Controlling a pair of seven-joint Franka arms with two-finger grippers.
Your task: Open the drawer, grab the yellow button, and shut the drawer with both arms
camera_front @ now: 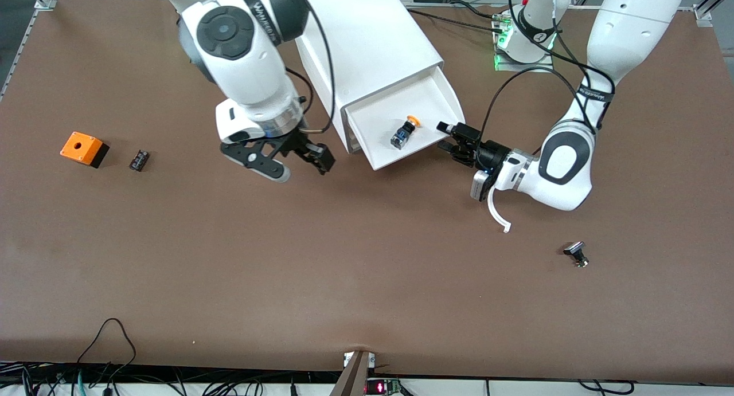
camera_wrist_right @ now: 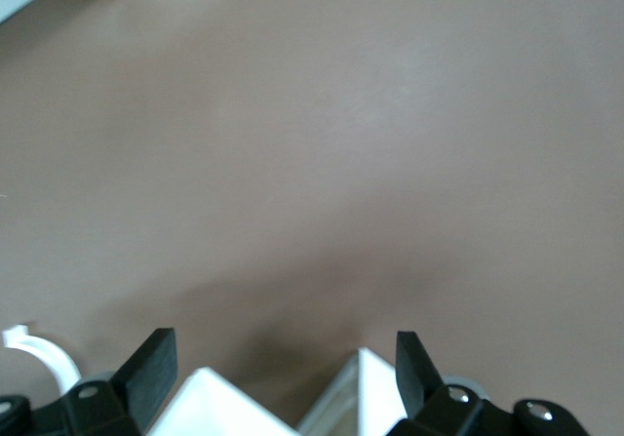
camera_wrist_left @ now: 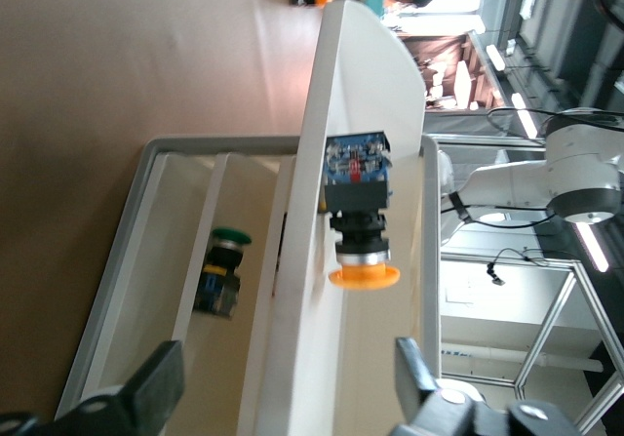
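The white cabinet (camera_front: pixel 367 40) stands near the robots' bases with its highest drawer (camera_front: pixel 378 118) pulled out. The button (camera_front: pixel 405 132), with an orange cap and a blue-and-black body, lies in the drawer. It also shows in the left wrist view (camera_wrist_left: pixel 357 212). My left gripper (camera_front: pixel 446 137) is open at the drawer's flared front (camera_wrist_left: pixel 351 85), and its fingers (camera_wrist_left: pixel 161 387) stand on either side of that front. My right gripper (camera_front: pixel 301 164) is open and empty over the table beside the cabinet, toward the right arm's end. In the right wrist view (camera_wrist_right: pixel 283 373) white cabinet corners lie between its fingers.
An orange square box (camera_front: pixel 83 148) and a small black part (camera_front: pixel 139 160) lie toward the right arm's end. A black-capped metal part (camera_front: pixel 576 253) lies toward the left arm's end. A green-capped button (camera_wrist_left: pixel 222 270) shows in a lower drawer.
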